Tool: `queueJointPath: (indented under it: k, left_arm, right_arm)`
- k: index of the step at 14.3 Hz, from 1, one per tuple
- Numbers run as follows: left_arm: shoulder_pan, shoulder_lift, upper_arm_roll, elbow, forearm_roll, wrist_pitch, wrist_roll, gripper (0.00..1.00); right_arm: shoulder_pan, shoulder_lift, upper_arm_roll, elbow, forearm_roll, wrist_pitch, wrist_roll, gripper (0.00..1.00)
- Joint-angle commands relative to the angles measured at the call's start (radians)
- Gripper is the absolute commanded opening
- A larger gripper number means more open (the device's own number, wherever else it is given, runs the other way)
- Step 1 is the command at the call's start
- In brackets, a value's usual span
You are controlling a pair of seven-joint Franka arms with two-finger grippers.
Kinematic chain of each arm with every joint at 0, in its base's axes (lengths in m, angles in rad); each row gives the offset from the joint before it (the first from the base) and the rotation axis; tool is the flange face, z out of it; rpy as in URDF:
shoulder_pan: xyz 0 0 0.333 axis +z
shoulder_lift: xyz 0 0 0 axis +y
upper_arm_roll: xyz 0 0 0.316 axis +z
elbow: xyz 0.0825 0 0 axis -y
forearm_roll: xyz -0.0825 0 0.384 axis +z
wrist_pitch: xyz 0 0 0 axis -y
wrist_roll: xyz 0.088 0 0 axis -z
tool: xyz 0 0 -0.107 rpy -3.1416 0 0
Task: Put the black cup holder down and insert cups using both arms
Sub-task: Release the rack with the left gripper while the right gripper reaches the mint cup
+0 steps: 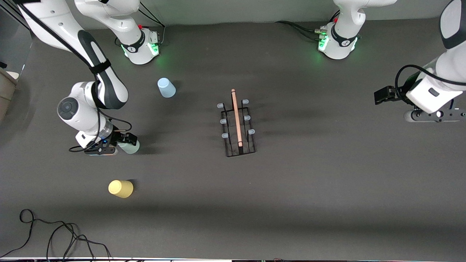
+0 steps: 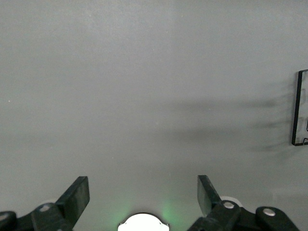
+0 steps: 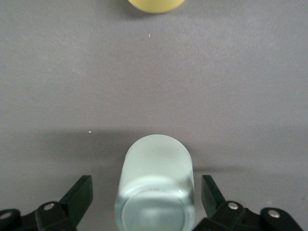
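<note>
The black cup holder (image 1: 237,127), with its wooden rod handle and pale blue-capped prongs, stands at the middle of the table; one edge of it shows in the left wrist view (image 2: 301,108). The mint green cup (image 1: 131,147) stands on the table toward the right arm's end. My right gripper (image 1: 125,140) is open with a finger on each side of it, and the right wrist view shows gaps between the cup (image 3: 156,187) and both fingers. The blue cup (image 1: 166,87) stands farther from the camera and the yellow cup (image 1: 121,189) nearer. My left gripper (image 1: 383,95) is open and empty over bare table at the left arm's end.
The yellow cup's edge shows in the right wrist view (image 3: 155,5). A black cable (image 1: 54,236) lies at the table's near edge toward the right arm's end. Both green-lit arm bases (image 1: 143,45) (image 1: 336,43) stand along the edge farthest from the camera.
</note>
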Motion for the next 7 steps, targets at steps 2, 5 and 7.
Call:
queueJointPath:
  k: [2,5,7]
  left_arm:
    - [-0.001,-0.034,0.009,-0.026,0.018,0.015,0.01,1.0]
    - [-0.001,-0.033,0.009,-0.025,0.018,0.016,0.01,1.0]
    - [-0.001,-0.033,0.009,-0.025,0.018,0.018,0.01,1.0]
  right_arm:
    - [0.007,0.008,-0.005,-0.002,0.017,0.012,0.004,1.0]
    - [0.007,-0.018,-0.007,0.004,0.016,-0.052,0.003,0.55]
    - [0.007,-0.048,-0.008,0.004,0.014,-0.094,0.0,0.35]
